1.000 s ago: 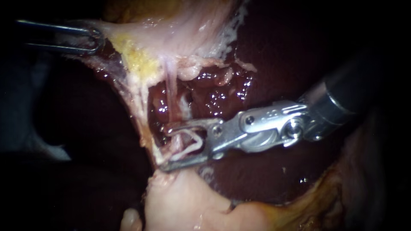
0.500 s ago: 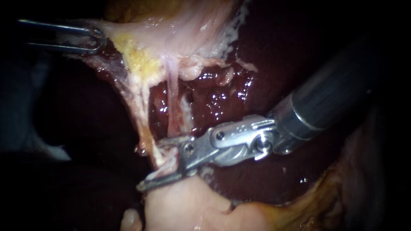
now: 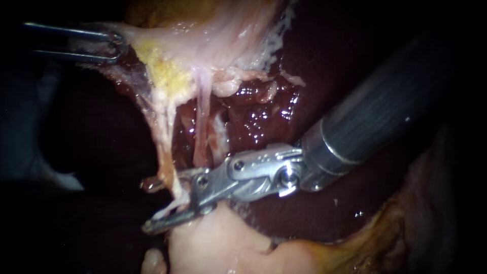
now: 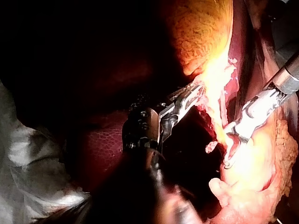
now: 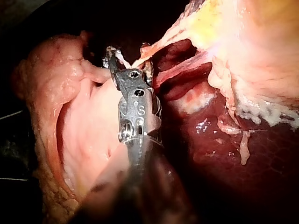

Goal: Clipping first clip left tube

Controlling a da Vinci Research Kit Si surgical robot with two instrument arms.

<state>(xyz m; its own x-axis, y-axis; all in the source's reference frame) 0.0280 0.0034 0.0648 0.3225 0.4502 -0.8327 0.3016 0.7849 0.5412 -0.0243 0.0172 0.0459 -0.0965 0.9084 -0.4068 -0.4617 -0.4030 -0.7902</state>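
My left instrument [image 3: 114, 46] comes in at the upper left, its jaws shut on the edge of the pale gallbladder [image 3: 213, 35], holding it up. Two strands hang below the yellow fat: the pale left tube [image 3: 163, 147] and a pink right tube [image 3: 202, 127]. My right instrument [image 3: 152, 205] reaches in from the upper right. Its jaws are open and straddle the lower end of the left tube, with a gap still showing and a whitish clip between them. In the right wrist view the jaws [image 5: 128, 56] sit either side of the tube [image 5: 163, 42]. The left wrist view shows both instruments [image 4: 189, 95] [image 4: 231, 142].
Dark red liver [image 3: 314, 66] lies behind and to the right of the tubes. A pale lump of tissue [image 3: 213, 243] sits just under the right instrument's lower jaw. White gauze [image 4: 28, 154] lies beside the left instrument's shaft.
My right instrument has slid down and to the left, past the pink right tube, so its open jaws now span the left tube. The left instrument holds still.
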